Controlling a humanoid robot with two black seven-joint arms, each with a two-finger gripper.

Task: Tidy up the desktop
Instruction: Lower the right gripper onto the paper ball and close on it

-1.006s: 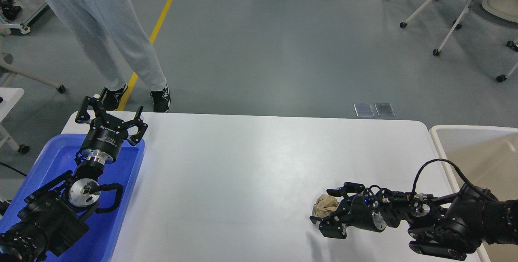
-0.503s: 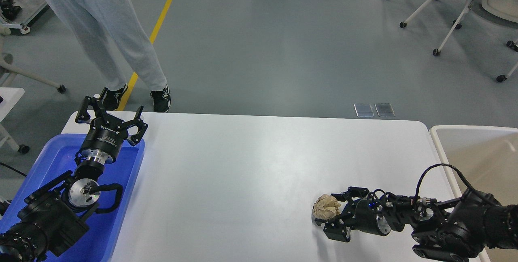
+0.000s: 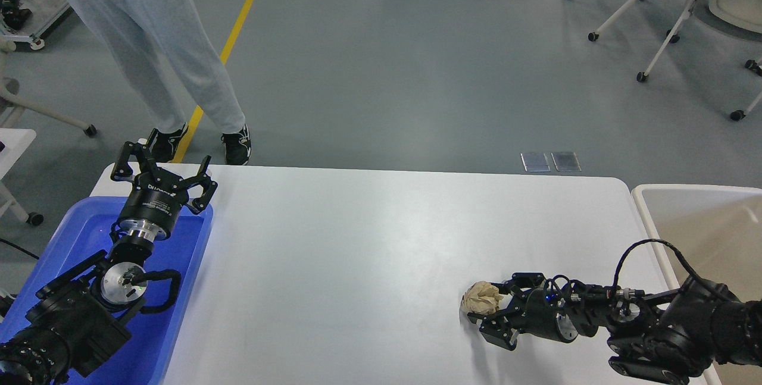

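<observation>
The blue rectangular plastic tray (image 3: 71,242) sits at the left end of the large smooth white rectangular bench (image 3: 369,254) with rounded corners. The tray's visible floor holds no loose item; much of it is hidden behind the left arm.

The left gripper (image 3: 162,178) is raised over the far end of the tray, beside the tray's right rim. Its jaws are released, spread wide, and hold nothing. The bench's far-left corner lies just behind these jaws.

Beyond the bench's far edge, a person in light grey trousers and black shoes (image 3: 169,75) stands on the grey floor next to a yellow floor line (image 3: 238,31).

The central span of the bench lies between the two sets of jaws.

A crumpled ball of tan paper (image 3: 481,300) rests near the front right of the bench. The right gripper (image 3: 499,312) lies low over the bench and points left. Its jaws are closed on the ball, one finger on the far side and one on the near side, with the ball at their tips.

To the right of these jaws, off the bench's right end, stands the beige bin with a white rim (image 3: 646,206). Its visible interior is empty.
</observation>
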